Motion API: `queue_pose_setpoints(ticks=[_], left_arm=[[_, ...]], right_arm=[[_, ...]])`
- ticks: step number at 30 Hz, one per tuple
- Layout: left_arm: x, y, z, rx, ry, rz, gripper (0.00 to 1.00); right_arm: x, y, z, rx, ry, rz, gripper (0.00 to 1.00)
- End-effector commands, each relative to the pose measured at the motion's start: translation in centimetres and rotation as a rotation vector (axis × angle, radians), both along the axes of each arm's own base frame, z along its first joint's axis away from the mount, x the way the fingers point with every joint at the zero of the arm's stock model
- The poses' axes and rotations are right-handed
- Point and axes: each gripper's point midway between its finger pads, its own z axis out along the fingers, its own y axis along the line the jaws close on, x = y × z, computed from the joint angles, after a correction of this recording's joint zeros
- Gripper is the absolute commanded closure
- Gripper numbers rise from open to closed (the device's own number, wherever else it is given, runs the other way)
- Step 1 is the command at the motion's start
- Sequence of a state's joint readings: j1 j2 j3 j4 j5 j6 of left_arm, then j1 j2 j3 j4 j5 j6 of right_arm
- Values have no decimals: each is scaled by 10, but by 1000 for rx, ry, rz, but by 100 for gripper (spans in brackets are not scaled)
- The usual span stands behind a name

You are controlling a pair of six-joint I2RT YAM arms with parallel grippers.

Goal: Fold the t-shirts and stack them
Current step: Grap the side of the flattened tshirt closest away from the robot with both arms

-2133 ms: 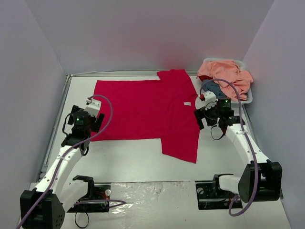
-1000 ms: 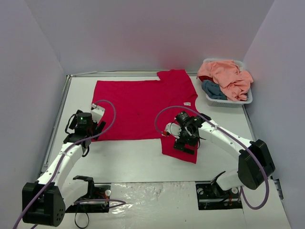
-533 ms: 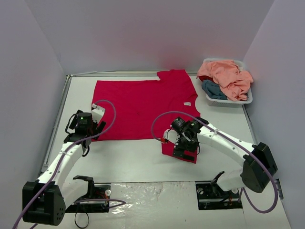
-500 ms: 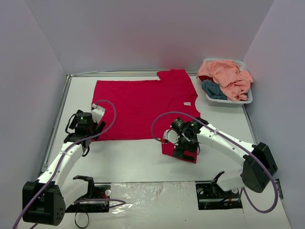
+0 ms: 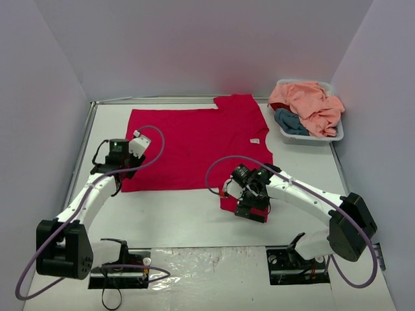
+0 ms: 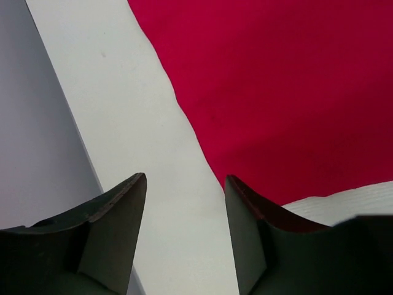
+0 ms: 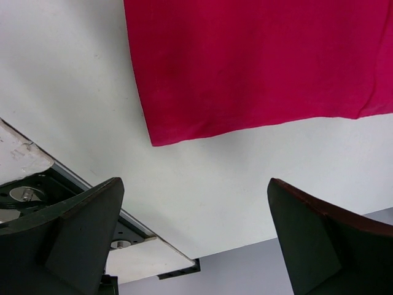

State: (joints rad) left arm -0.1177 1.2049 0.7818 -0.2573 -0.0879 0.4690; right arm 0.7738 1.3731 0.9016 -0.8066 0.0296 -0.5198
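Note:
A crimson-red t-shirt (image 5: 194,146) lies spread flat on the white table, its small white neck label (image 5: 255,140) on the right side. My left gripper (image 5: 118,176) hovers at the shirt's near-left corner. In the left wrist view that gripper (image 6: 184,178) is open about halfway, with bare table in the gap and the red cloth (image 6: 295,92) edge by the right finger. My right gripper (image 5: 251,208) is low over the near sleeve. In the right wrist view it (image 7: 195,181) stands wide open and empty, with the sleeve (image 7: 258,61) edge just beyond the fingertips.
A white plastic basket (image 5: 337,136) at the back right holds a peach-pink t-shirt (image 5: 308,97) and a teal-blue t-shirt (image 5: 288,121). Grey walls close in on the left, back and right. The arms' base plates (image 5: 295,262) sit at the near edge.
The right arm swung from beside the basket to the near sleeve and has sunk lower. The left wrist turned over the shirt's near-left corner, and its jaws have narrowed.

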Motion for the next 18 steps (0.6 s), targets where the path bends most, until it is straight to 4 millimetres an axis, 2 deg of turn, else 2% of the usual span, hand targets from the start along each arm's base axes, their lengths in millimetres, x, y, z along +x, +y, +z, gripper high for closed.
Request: queue_pose_setpoints(ticks=[1,2,4,11,14,18], left_arm=[[11,-15,17,-46,27,-74,49],[7,-20,8,-49,77,-115,49],[1,-23,-3,-40,135,-160,42],[-34,-13,-47,83,284,-286,37],[-41,-11,-51,90,286,-291,35],[-40,-14,-49,82,262,-296,34]], right_arm=[[5,-3,10,-23,-33,-41,0],[7,-1,11,-17,-39,-46,0],[10,-2,13,-30,-56,-53,0],[13,-8,13,-55,-73,-71,0],[10,-7,13,-51,-55,-76,0],[1,-9,4,-81,1,-69,3]])
